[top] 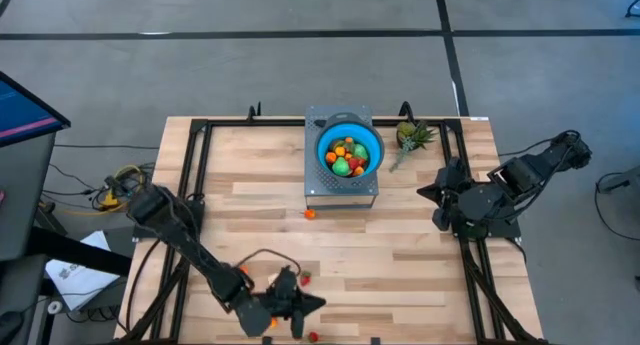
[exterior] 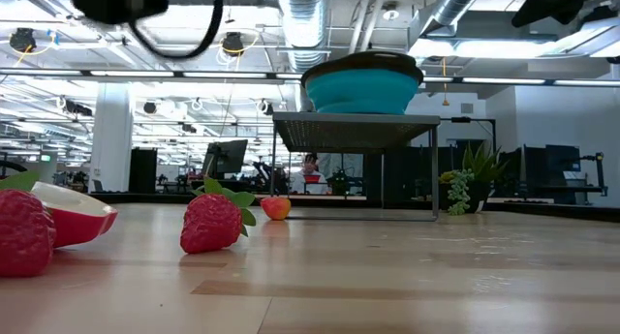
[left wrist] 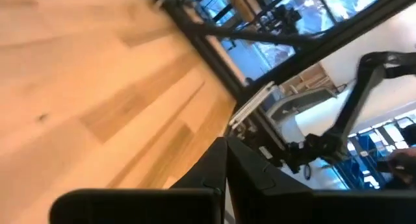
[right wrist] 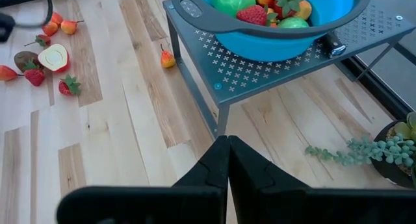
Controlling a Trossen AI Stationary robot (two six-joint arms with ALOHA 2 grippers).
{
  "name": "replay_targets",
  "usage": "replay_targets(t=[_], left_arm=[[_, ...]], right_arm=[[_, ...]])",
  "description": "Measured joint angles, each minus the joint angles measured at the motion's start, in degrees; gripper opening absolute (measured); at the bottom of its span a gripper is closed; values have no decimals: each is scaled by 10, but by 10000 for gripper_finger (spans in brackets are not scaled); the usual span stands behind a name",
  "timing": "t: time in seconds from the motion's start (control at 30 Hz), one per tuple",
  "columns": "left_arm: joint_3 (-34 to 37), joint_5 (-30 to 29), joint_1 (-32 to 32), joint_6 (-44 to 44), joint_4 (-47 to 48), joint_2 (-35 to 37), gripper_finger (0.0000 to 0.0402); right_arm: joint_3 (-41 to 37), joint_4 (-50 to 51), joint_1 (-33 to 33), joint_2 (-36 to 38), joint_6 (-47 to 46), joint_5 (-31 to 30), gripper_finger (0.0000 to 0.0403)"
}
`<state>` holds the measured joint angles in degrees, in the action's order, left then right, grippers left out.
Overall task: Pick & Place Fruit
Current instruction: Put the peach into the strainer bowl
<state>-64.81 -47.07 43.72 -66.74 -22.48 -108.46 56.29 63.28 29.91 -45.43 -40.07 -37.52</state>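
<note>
A blue bowl [top: 350, 150] holding several toy fruits [right wrist: 260, 10] sits on a grey perforated stand [top: 340, 190] at the table's far middle. More fruits lie loose on the wood. A small orange one [top: 310, 213] is in front of the stand. Strawberries [exterior: 213, 223], an apple half [exterior: 73, 218] and others [right wrist: 49, 45] lie near the front edge. My left gripper [top: 320, 303] hovers shut among these near fruits, nothing between its fingers [left wrist: 225, 143]. At the right side of the table my right gripper [right wrist: 227, 141] waits shut, pointing toward the stand.
A spiky green-leaved toy plant [top: 412, 137] lies right of the stand, with a trailing green sprig [right wrist: 344, 152]. A black metal frame [top: 195, 165] runs along the table's edges. Bare wood lies between the stand and the near fruits.
</note>
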Motion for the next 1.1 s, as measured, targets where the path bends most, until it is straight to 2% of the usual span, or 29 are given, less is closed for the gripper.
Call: replay_targets(t=[0.13,0.27,0.87,1.1], left_arm=[[-1,-11,-2,-24,6,-16,2],[-1,-25,-15,0,24,-14,2],[-1,-27,-97,20,279,72,2],[-1,-26,-109,18,312,80,2]], right_arm=[[0,0,0,0,0,0,0],[0,0,0,0,-1,0,0],[0,1,0,0,15,0,0],[0,2,0,0,15,0,0]])
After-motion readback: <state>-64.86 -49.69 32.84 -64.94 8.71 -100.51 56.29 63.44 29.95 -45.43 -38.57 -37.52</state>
